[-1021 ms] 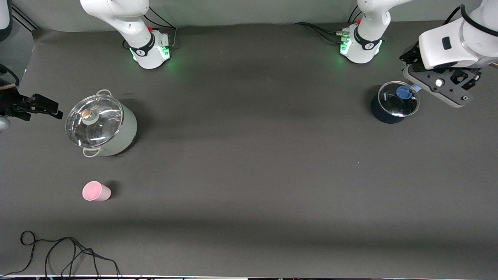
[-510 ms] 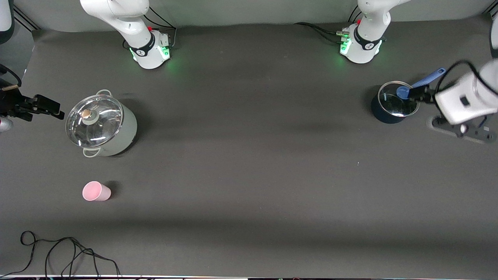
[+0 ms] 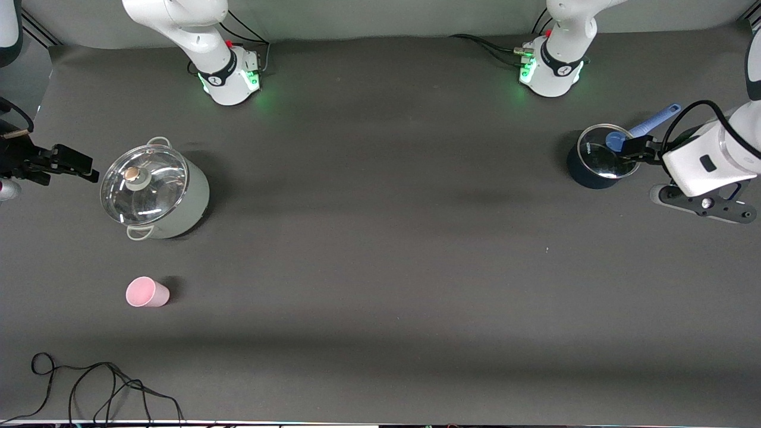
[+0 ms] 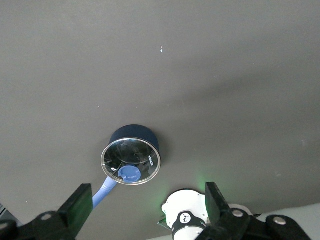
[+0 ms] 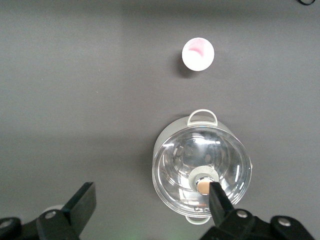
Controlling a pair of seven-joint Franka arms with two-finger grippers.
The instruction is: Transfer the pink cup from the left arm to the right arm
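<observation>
Front view checked first: found pink cup (image 3: 147, 292) upright on the table (image 3: 380, 267) toward the right arm's end, mouth up, nearer the camera than the lidded steel pot (image 3: 153, 190) and a little apart from it; held by neither arm. Placed left tool (image 3: 635, 150) over the rim of the dark pot (image 3: 597, 160) at the left arm's end, well apart from the cup; confirmed in the left wrist view its fingers (image 4: 80, 207) spread, pinching nothing. Placed right tool (image 3: 83, 166) over the table edge beside the steel pot; saw its fingers (image 5: 85, 200) spread likewise, nothing between them. Could not settle the stage: fitted a cup awaiting pickup as well as one already passed over and set down. Judged the risks of any reach for the cup: tipping or rolling so light a thing through an off-centre pinch; brushing the steel pot close by. Judged the risks of any mid-air handover: dropping through one tool letting go early, or clashing fingers at one height.
</observation>
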